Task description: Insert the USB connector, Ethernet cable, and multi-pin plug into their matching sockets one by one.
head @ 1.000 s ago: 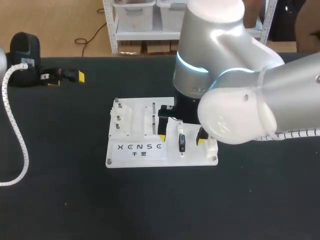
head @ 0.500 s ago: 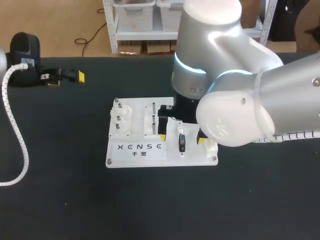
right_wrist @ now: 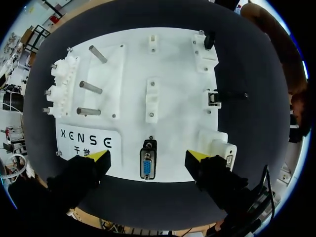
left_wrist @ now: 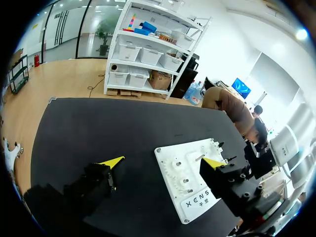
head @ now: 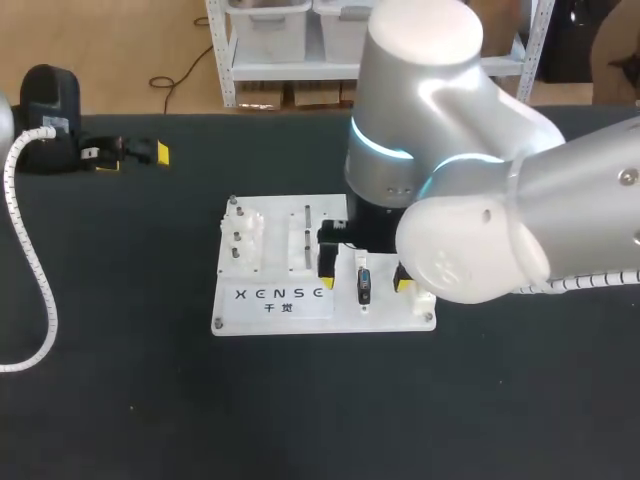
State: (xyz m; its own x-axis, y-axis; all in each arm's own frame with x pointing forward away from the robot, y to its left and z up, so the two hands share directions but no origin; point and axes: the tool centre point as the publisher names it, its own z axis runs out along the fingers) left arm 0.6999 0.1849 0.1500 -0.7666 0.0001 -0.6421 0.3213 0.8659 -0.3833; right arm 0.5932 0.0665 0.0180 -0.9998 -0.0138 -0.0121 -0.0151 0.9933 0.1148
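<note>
A white socket board (head: 278, 268) lies mid-table. My right gripper (head: 363, 273) hangs over its right half, open, yellow tips wide apart. In the right wrist view the multi-pin plug (right_wrist: 147, 165), black with a blue face, sits on the board (right_wrist: 173, 64) near its front edge, between the open right gripper's (right_wrist: 148, 157) fingers with a gap on each side. A small black connector (right_wrist: 209, 39) sits at the board's far corner and a small socket (right_wrist: 213, 98) on its side edge. My left gripper (head: 133, 158) rests at the far left of the table, open and empty, also open in its own view (left_wrist: 163, 162).
Three metal pegs (right_wrist: 89, 89) and a white toothed block (right_wrist: 61, 81) stand on the board's left part. A white coiled cable (head: 35, 260) trails down the table's left side. My right arm's bulky links (head: 470, 200) cover the board's right end.
The right arm has shifted slightly above the board, its fingers still wide apart. The left arm and the plug have not moved.
</note>
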